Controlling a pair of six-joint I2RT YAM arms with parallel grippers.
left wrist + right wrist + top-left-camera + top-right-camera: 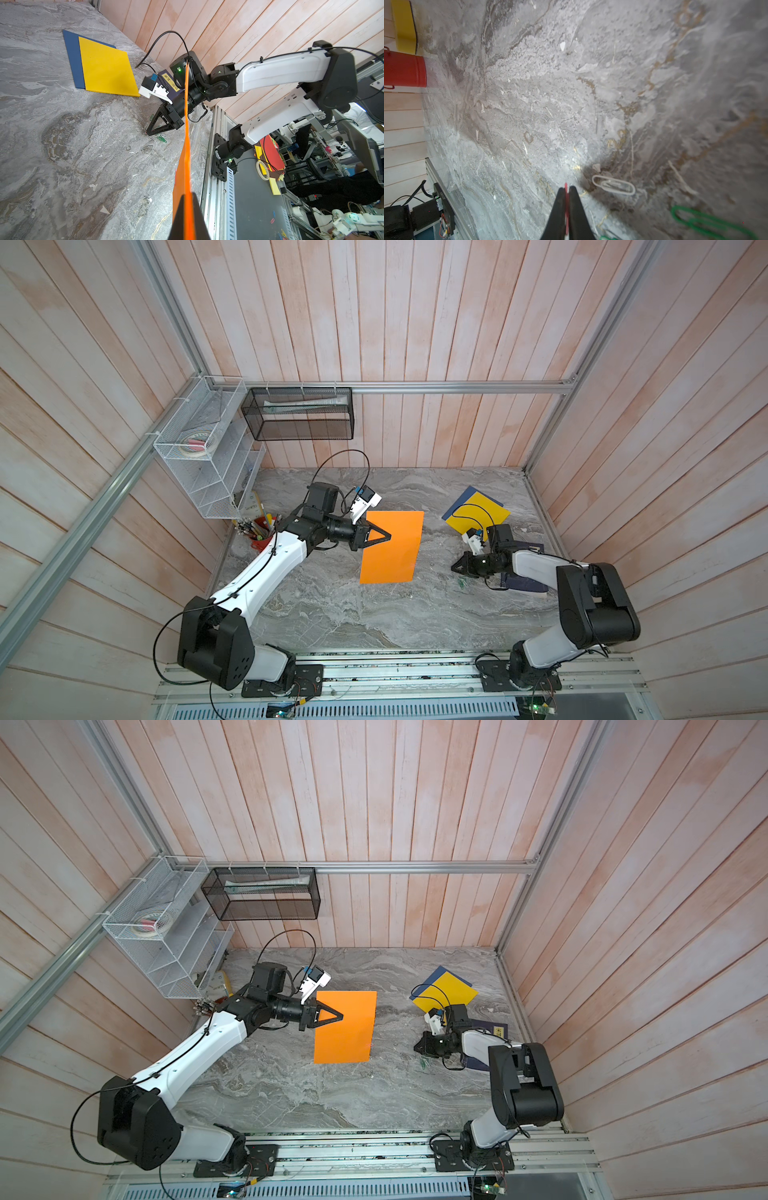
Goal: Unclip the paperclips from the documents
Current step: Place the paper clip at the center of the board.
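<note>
My left gripper (388, 537) (188, 194) is shut on the orange document (392, 547) (185, 166) and holds it on edge above the table. A small pink mark (368, 1044) shows near the sheet's right edge, too small to identify. My right gripper (454, 568) (566, 187) hangs low over the table, shut on a pink paperclip (566, 199). Loose on the marble beside it lie a silvery paperclip (613, 185) and green paperclips (708, 222) (162, 138). The yellow document (480, 514) lies on the dark blue document (459, 504) at the back right.
A navy book with a gold label (494, 1031) lies under the right arm. A red pen pot (259, 537) stands at the left wall below a white wire rack (208, 448). A black mesh basket (299, 414) hangs on the back wall.
</note>
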